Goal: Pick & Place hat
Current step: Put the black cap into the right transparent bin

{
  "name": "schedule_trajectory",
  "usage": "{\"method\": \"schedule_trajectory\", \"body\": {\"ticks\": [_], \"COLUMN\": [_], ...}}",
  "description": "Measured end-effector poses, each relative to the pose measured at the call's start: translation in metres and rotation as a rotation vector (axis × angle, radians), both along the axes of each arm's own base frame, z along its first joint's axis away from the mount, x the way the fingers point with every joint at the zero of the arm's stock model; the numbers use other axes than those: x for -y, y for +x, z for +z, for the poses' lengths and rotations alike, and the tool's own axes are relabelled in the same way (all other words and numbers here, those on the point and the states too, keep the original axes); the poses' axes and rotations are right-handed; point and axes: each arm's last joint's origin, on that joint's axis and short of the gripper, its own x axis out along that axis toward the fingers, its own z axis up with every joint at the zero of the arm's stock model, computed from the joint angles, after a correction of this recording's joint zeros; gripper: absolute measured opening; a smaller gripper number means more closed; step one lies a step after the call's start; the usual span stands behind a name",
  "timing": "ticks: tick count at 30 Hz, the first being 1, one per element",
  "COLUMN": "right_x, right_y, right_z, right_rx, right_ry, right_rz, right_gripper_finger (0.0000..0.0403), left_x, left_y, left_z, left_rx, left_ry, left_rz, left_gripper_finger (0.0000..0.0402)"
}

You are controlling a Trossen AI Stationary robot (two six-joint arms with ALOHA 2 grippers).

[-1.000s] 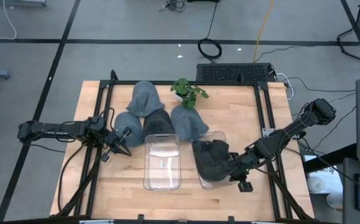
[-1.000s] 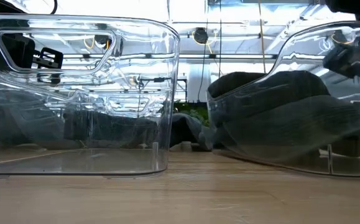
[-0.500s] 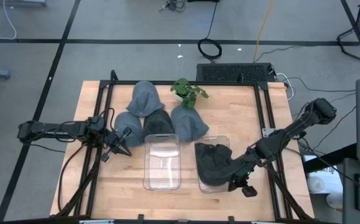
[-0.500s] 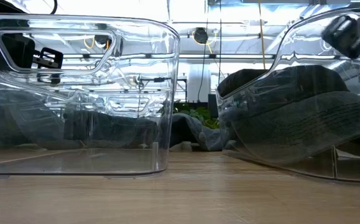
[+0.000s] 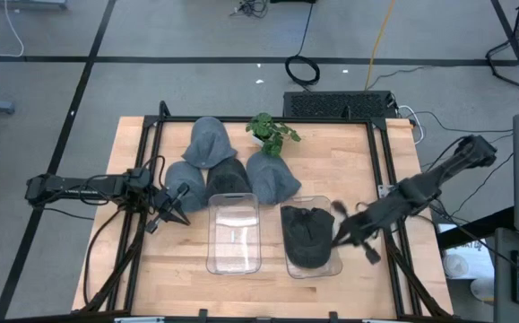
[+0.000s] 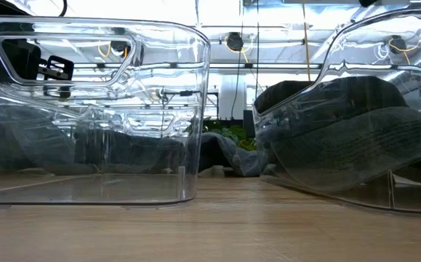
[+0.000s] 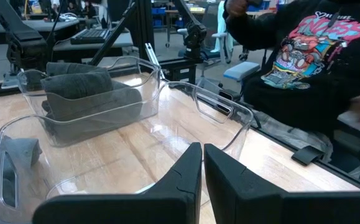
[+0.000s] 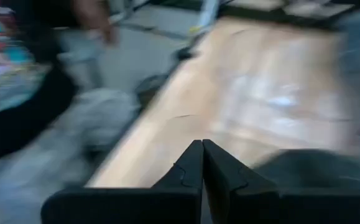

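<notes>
Pulled back from the right clear bin (image 5: 313, 262), the right gripper (image 5: 341, 235) is pressed together, empty; dark hat (image 5: 306, 235) inside. Left gripper (image 5: 177, 212) closed, waiting. No readable writing.

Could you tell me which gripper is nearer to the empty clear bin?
Left. The left gripper sits just beside the empty clear bin; the right gripper is beyond the neighbouring bin.
</notes>
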Motion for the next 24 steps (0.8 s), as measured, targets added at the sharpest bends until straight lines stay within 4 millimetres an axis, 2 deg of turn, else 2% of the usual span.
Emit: {"method": "schedule_trajectory", "body": {"ticks": [4, 8, 11, 16, 19, 24], "right_x": [0.020, 0.033, 0.036, 0.036, 0.036, 0.038], "right_y": [-0.020, -0.033, -0.036, -0.036, -0.037, -0.040], "right_z": [0.008, -0.001, -0.014, -0.045, -0.057, -0.057], "right_rx": [0.145, 0.256, 0.334, 0.453, 0.532, 0.689], "right_ry": [-0.091, -0.103, -0.085, -0.149, -0.172, -0.127], "right_rz": [-0.189, -0.325, -0.351, -0.320, -0.316, -0.342], "right_gripper_finger": [0.0000, 0.0000, 0.0000, 0.0000, 0.0000, 0.0001], "left_x": [0.000, 0.000, 0.000, 0.000, 0.000, 0.000], "left_y": [0.000, 0.000, 0.000, 0.000, 0.000, 0.001], "left_z": [0.000, 0.000, 0.000, 0.002, 0.003, 0.015], "left_rx": [0.000, 0.000, 0.000, 0.023, 0.027, 0.163], "left_ry": [0.000, 0.000, 0.000, 0.002, -0.005, 0.001], "left_rz": [0.000, 0.000, 0.000, 0.002, 0.005, 0.016], "left_gripper_finger": [0.0026, 0.0026, 0.0026, 0.0026, 0.0026, 0.0026]}}
